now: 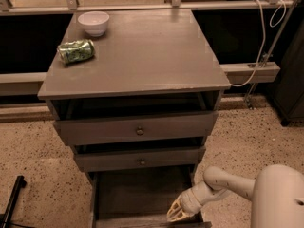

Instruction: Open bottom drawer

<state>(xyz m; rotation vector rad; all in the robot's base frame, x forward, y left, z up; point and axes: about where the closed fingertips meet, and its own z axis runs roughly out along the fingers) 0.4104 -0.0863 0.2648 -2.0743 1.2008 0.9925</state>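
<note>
Green can (76,51) on its side and white bowl (93,23), at the left rear of the cabinet top (147,56). Lower centre: the bottom drawer (137,194), pulled out beneath the middle drawer (114,159), its dark inside exposed. The gripper (176,212) is at the drawer's front right corner; it is not clamped.

I see a speckled terrazzo floor (33,160) around a grey-brown cabinet (142,56). Behind it a pale ledge (247,72) runs between dark panels (23,42), and a white cable (261,37) hangs at right. The light is dim. The gripper (178,213) sits low, right of centre.
</note>
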